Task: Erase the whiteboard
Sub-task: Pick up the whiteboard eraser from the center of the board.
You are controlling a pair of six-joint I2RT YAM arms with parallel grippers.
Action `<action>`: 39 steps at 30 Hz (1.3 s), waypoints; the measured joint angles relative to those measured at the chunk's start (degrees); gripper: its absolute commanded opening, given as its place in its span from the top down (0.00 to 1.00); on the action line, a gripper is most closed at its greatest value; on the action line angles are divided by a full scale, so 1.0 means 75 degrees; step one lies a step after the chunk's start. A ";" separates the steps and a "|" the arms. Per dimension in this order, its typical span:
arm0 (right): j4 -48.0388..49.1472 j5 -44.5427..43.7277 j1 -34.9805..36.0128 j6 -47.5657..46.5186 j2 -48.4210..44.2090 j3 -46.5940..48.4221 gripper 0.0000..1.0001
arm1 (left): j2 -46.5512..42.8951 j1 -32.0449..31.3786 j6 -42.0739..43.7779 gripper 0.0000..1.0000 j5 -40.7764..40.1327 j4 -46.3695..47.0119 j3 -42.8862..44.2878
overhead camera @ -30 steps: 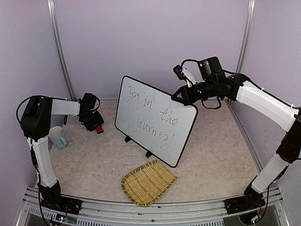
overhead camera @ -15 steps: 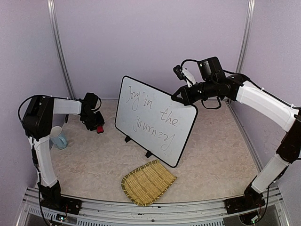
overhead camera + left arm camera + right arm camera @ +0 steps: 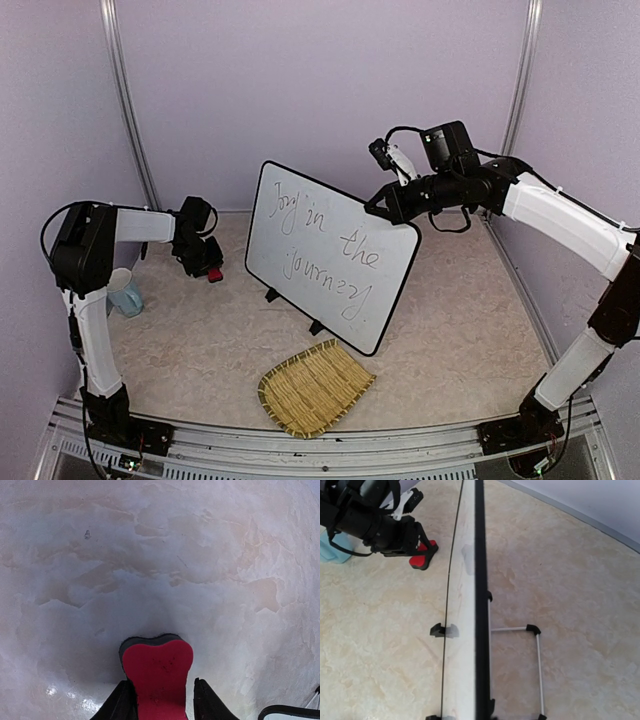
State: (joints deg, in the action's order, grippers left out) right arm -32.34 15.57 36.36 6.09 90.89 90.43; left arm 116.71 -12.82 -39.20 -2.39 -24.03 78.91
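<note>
White and flat, the whiteboard (image 3: 330,255) stands up in the middle of the counter (image 3: 470,330), leaning back a bit on its small black feet (image 3: 436,629). Dark writing runs across its front. The right pincer (image 3: 383,208) is up at the board's top edge, near its upper right corner, clenched tight on the black rim. From that wrist the board shows edge-on, with a thin wire stand (image 3: 538,670) behind it.

The left pincer (image 3: 210,270) is well apart from the board, off to its left side, low over the counter. A red eraser (image 3: 158,672) with a dark pad sits between its two black fingers (image 3: 122,702). One finger touches the eraser and the other is just beside it, so I cannot tell if it is gripped.

A straw mat (image 3: 315,388) lies in front of the board, near its low corner. A blue cup (image 3: 125,292) stands by the left arm.
</note>
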 measured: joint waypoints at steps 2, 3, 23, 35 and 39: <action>0.0003 -0.0003 0.0000 0.0000 -0.0003 -0.0003 1.00 | 0.0000 -0.0003 0.0017 0.60 -0.0003 -0.0012 0.0000; 0.0003 -0.0003 0.0000 0.0000 -0.0006 -0.0003 1.00 | 0.0000 -0.0003 0.0035 0.60 -0.0003 -0.0012 0.0000; 0.0012 -0.0009 0.0000 0.0000 -0.0009 -0.0015 1.00 | 0.0096 -0.0003 0.0493 0.62 -0.0140 -0.0595 0.0230; 0.0012 -0.0015 0.0003 0.0032 -0.0029 -0.0032 1.00 | 0.0297 -0.0181 0.1026 0.59 -0.0341 -0.1303 0.1052; 0.0012 -0.0026 0.0003 0.0050 -0.0041 -0.0041 1.00 | 0.0391 -0.0356 0.1186 0.58 -0.0344 -0.1510 0.1072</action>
State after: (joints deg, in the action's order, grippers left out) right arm -32.25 15.38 36.38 6.46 90.59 90.13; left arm 119.63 -15.49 -30.30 -4.97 -35.35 86.96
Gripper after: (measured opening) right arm 0.050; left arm 0.415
